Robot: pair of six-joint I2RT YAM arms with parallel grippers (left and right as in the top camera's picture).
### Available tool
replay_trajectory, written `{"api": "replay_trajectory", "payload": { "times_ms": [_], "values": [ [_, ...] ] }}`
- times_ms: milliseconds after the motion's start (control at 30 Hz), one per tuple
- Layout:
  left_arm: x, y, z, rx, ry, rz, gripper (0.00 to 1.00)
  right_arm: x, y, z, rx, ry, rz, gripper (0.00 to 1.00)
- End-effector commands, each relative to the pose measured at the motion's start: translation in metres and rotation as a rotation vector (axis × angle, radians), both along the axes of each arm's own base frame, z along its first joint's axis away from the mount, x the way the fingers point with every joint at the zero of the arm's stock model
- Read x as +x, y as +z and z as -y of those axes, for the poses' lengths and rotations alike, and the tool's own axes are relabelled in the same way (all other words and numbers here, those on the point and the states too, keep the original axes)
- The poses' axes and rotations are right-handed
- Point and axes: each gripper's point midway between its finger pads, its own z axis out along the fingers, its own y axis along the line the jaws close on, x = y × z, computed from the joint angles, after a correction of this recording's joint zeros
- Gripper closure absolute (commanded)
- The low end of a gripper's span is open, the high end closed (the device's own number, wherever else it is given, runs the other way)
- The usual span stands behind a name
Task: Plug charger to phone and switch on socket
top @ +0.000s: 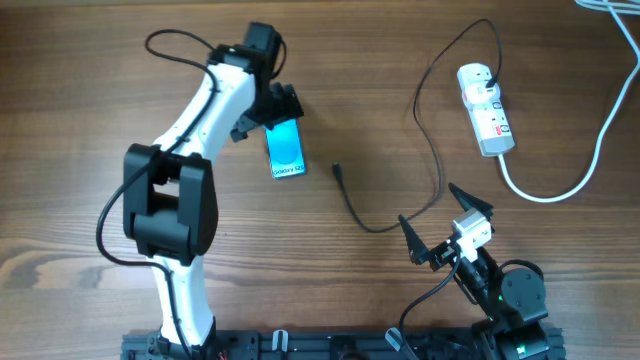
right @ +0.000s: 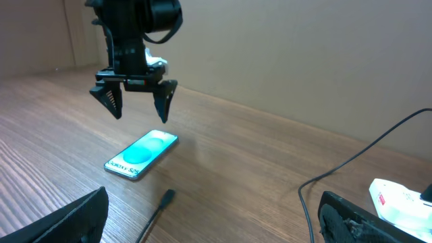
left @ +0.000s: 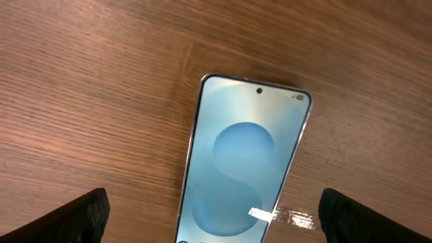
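- Overhead view showed the slim rectangular smartphone with a glowing teal-and-white screen (top: 286, 150) lying flat, face up, on the brown wood-grain table (top: 90, 60). Every place below is given from this phone.
- Directly above the phone's camera-hole end hung the left gripper (top: 267, 116). Its black fingers were spread wide on either side of the phone, empty and clear of the glass.
- The long thin black charger cable (top: 436, 165) lay slack beside the phone on the right arm's side. Its small black plug tip (top: 338, 172) rested near the phone's lettered end without touching it.
- Farther off on that side sat the right gripper (top: 427, 202). Its jaws were fully parted and held nothing, and the cable's loop ran close under them.
- Well beyond the cable, farthest from the phone, lay the short white oblong power strip with red switch marks (top: 485, 110). Its thick white cord (top: 560, 190) trailed away from it.
- The step in hand was judged to be securing the phone before plugging.
- To do it well, the left fingers should descend squarely and close on the long edges, keeping the lettered end free.
- The right gripper should take the plug just behind its tip, hold it level and in line with the phone's length, and push gently so that the phone does not slide.
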Motion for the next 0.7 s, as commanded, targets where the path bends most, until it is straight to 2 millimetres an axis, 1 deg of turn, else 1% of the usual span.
{"api": "replay_trajectory", "payload": {
  "times_ms": [0, 133, 267, 367, 500, 667],
  "values": [
    [-0.005, -0.009, 0.01, -0.031, -0.037, -0.038, 0.0, 0.001, 0.0, 0.001, -0.005, -0.007, 0.006, 0.0],
    [-0.009, -0.021, 0.024, -0.026, -0.07, -0.055, 0.0, 0.001, 0.0, 0.001, -0.005, -0.007, 0.006, 0.0],
    [-0.02, -0.037, 0.03, -0.01, -0.088, -0.104, 0.0, 0.001, 0.0, 0.001, -0.005, -0.007, 0.006, 0.0],
    [-0.028, -0.048, 0.023, 0.027, -0.087, -0.13, 0.0, 0.001, 0.0, 0.001, -0.005, -0.007, 0.006, 0.0],
    [-0.029, -0.051, 0.009, 0.056, -0.094, -0.143, 0.0, 0.001, 0.0, 0.001, -0.005, -0.007, 0.006, 0.0],
    [-0.035, -0.067, 0.006, 0.059, -0.094, -0.151, 0.0, 0.001, 0.0, 0.001, -0.005, -0.007, 0.007, 0.0]
  ]
}}
